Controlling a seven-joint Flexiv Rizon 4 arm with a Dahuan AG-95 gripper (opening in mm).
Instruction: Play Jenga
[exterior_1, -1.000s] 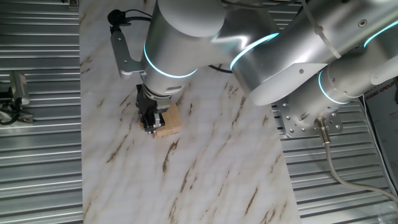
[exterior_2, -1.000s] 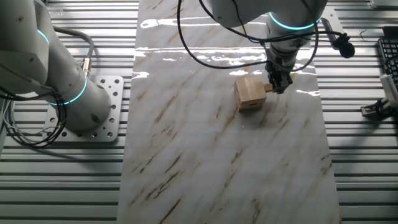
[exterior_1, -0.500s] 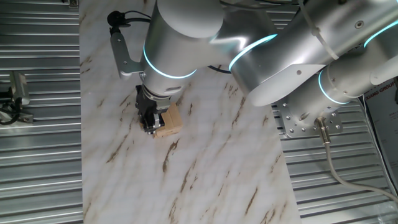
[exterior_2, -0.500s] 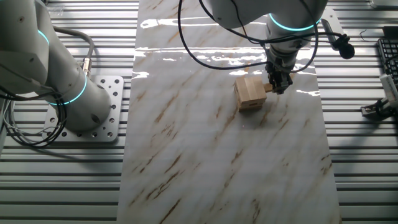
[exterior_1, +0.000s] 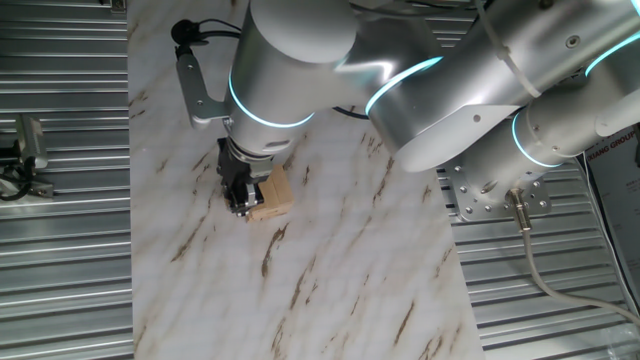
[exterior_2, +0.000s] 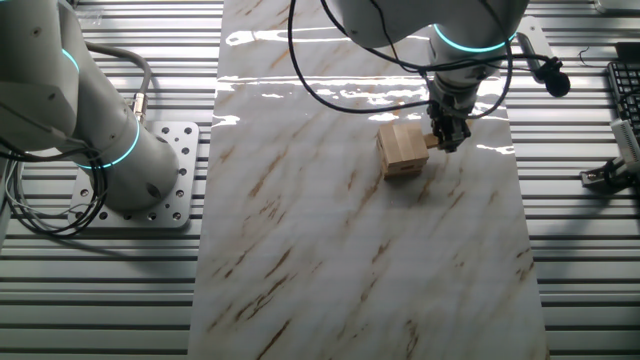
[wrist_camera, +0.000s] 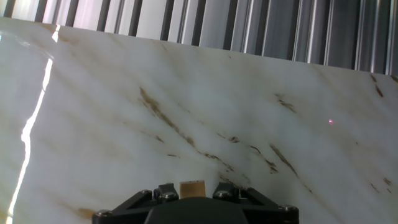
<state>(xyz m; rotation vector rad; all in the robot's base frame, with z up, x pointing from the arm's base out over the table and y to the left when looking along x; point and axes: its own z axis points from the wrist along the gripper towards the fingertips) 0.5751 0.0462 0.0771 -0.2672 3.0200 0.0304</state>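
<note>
1. The Jenga, a small low stack of plain light tan rectangular wooden blocks (exterior_2: 402, 148), stands on the white marble-patterned tabletop with brown veins (exterior_2: 360, 260). In the other fixed view it sits toward 1 o'clock from the middle of the slab; in one fixed view (exterior_1: 272, 194) it is toward 8 o'clock.
2. One light tan wooden block (wrist_camera: 192, 188) juts out of the stack's side. In the other fixed view its end (exterior_2: 431, 142) shows at the stack's 3 o'clock side, at about upper-layer height.
3. My black two-finger gripper (exterior_2: 446, 138) is partly open around that jutting block. In my hand view the block's end face sits loosely between my two fingertips (wrist_camera: 165, 193) at the bottom edge, at 6 o'clock.
4. In one fixed view my gripper (exterior_1: 240, 196) is pressed up against the stack's 9 o'clock side, pointing down at a slight tilt.
5. Above the gripper rises my silver arm with glowing cyan rings (exterior_1: 300, 60). A black cable (exterior_2: 350, 95) loops from it over the slab at 12 o'clock of the stack.
6. The slab lies on a ribbed grey metal bench (exterior_2: 90, 290). My arm's base is bolted to a perforated steel plate (exterior_2: 175, 175) at 9 o'clock of the slab in the other fixed view.
</note>
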